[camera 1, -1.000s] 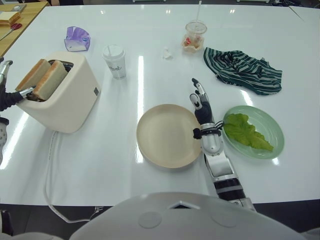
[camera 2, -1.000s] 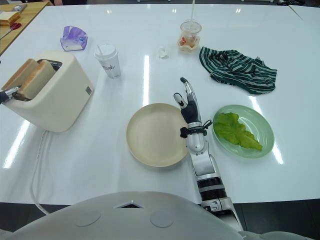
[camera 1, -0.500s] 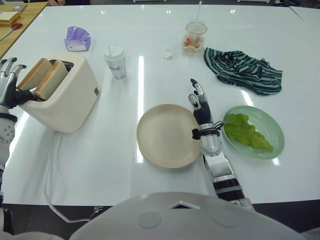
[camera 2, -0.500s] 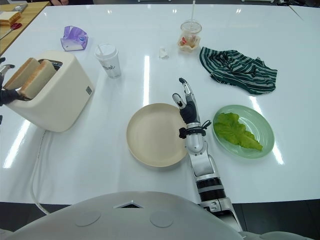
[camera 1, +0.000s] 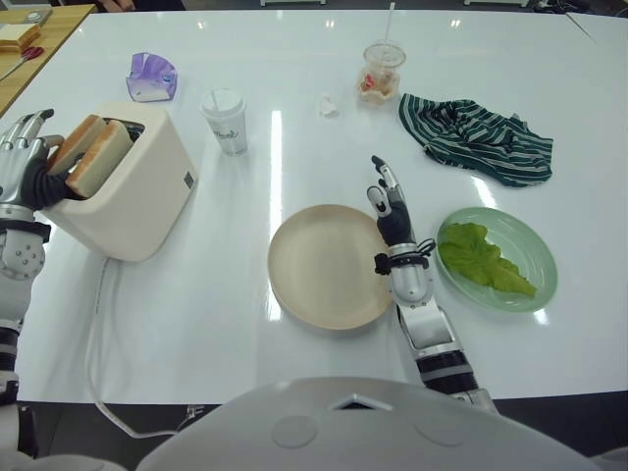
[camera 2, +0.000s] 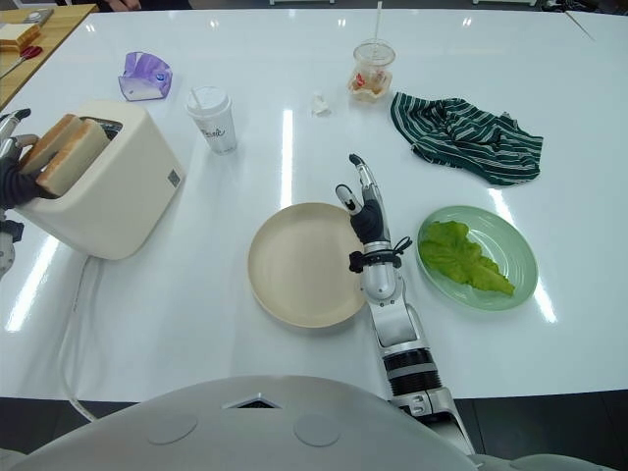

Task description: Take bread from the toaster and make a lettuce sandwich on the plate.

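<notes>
Bread [camera 1: 88, 155] in the toaster [camera 1: 137, 201] sits against the left hand [camera 1: 27, 169].

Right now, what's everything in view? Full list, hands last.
table: 1, white
toaster: 1, cream, left
bread slices: 2, tan, in toaster slots
cable: 1, white, toaster to near edge
beige plate: 1, beige, centre
green plate: 1, pale green, right of beige plate
lettuce: 1 leaf, green, on green plate
lidded cup: 1, white, right of toaster
clear cup: 1, clear, straw, far centre
striped cloth: 1, green-white, far right
purple wrapper: 1, purple, behind toaster
paper scrap: 1, white, left of clear cup
left hand: 1, grey-black, at toaster's left, by the bread
right hand: 1, grey-black, open, between the plates
</notes>
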You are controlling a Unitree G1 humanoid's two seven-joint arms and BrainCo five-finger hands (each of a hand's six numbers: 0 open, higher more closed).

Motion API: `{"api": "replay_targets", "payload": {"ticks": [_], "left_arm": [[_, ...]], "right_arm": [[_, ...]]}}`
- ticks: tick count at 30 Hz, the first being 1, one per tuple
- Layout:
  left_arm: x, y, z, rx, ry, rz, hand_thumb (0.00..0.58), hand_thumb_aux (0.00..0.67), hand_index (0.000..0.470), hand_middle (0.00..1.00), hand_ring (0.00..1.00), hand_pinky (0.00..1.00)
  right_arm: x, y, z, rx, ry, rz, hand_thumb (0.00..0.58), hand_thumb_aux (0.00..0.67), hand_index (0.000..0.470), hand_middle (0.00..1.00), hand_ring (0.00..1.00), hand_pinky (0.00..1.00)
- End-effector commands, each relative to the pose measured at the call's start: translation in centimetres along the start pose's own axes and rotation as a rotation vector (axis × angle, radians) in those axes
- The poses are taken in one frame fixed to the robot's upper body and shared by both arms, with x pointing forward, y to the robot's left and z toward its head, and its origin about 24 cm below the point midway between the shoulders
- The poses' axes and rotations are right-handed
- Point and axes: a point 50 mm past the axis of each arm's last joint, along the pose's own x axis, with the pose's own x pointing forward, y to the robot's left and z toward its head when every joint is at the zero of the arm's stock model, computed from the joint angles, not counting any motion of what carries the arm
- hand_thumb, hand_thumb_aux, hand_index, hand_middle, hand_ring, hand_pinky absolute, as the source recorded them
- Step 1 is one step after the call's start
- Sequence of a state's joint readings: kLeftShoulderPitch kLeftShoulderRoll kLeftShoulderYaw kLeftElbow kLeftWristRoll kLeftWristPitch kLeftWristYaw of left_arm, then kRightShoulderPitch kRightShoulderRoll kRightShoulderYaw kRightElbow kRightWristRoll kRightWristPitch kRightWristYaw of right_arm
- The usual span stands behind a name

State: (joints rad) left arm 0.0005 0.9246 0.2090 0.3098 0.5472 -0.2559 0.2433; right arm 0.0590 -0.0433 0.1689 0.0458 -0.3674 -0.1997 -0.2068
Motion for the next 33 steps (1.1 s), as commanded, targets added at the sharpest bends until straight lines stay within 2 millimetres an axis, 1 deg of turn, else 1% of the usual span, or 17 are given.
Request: {"api": "replay_targets", "payload": {"ticks": [1, 8, 10, 15, 18, 20, 22, 24, 26, 29, 31, 33], "left_arm": [[0.2, 1.8, 0.5, -0.03, -0.028, 0.122, 0.58, 0.67, 0.47, 0.0, 0.0, 0.0], [0.2, 3.6, 1.3, -0.075, -0.072, 0.205, 0.58, 0.67, 0.47, 0.0, 0.0, 0.0], [0.2, 4.7, 1.7, -0.077, -0.091, 0.249, 0.58, 0.67, 0.47, 0.0, 0.0, 0.0], [0.2, 7.8, 3.4, -0.086, -0.159, 0.374, 0.58, 0.67, 0.47, 0.0, 0.0, 0.0], [0.2, 10.1, 4.2, -0.082, -0.199, 0.461, 0.58, 0.67, 0.47, 0.0, 0.0, 0.0], [0.3, 11.4, 4.8, -0.094, -0.229, 0.487, 0.58, 0.67, 0.47, 0.0, 0.0, 0.0], [0.5, 12.6, 6.1, -0.14, -0.29, 0.493, 0.58, 0.67, 0.47, 0.0, 0.0, 0.0], [0.8, 13.3, 8.0, -0.247, -0.376, 0.47, 0.58, 0.67, 0.47, 0.0, 0.0, 0.0], [0.9, 13.2, 10.0, -0.389, -0.46, 0.401, 0.58, 0.67, 0.47, 0.0, 0.0, 0.0], [0.6, 12.4, 12.7, -0.557, -0.569, 0.268, 0.58, 0.67, 0.47, 0.0, 0.0, 0.0], [0.4, 10.7, 14.6, -0.662, -0.625, 0.142, 0.58, 0.67, 0.47, 0.0, 0.0, 0.0], [0.0, 8.1, 16.4, -0.739, -0.647, -0.001, 0.58, 0.67, 0.47, 0.0, 0.0, 0.0]], "right_arm": [[0.0, 0.1, -0.2, -0.007, 0.009, 0.002, 0.0, 0.0, 0.0, 0.0, 0.0, 0.0], [0.0, 0.2, -0.1, -0.003, 0.01, -0.001, 0.0, 0.0, 0.0, 0.0, 0.0, 0.0], [0.0, 0.3, -0.1, -0.003, 0.01, -0.002, 0.0, 0.0, 0.0, 0.0, 0.0, 0.0], [0.0, 0.2, -0.1, 0.0, 0.008, -0.012, 0.0, 0.0, 0.0, 0.0, 0.0, 0.0], [0.0, 0.1, 0.0, 0.003, 0.005, -0.017, 0.0, 0.0, 0.0, 0.0, 0.0, 0.0], [0.1, 0.0, 0.1, 0.003, -0.003, -0.023, 0.0, 0.0, 0.0, 0.0, 0.0, 0.0], [0.2, -0.7, 0.4, 0.005, -0.022, -0.051, 0.0, 0.0, 0.0, 0.0, 0.0, 0.0], [0.5, -1.7, 0.9, 0.006, -0.05, -0.095, 0.0, 0.0, 0.0, 0.0, 0.0, 0.0], [0.9, -3.0, 1.5, 0.005, -0.086, -0.144, 0.0, 0.0, 0.0, 0.0, 0.0, 0.0], [1.4, -5.0, 2.4, -0.009, -0.139, -0.204, 0.0, 0.0, 0.0, 0.0, 0.0, 0.0], [1.7, -6.4, 2.9, -0.03, -0.169, -0.243, 0.0, 0.0, 0.0, 0.0, 0.0, 0.0], [2.0, -7.9, 3.3, -0.055, -0.192, -0.292, 0.0, 0.0, 0.0, 0.0, 0.0, 0.0]]}}
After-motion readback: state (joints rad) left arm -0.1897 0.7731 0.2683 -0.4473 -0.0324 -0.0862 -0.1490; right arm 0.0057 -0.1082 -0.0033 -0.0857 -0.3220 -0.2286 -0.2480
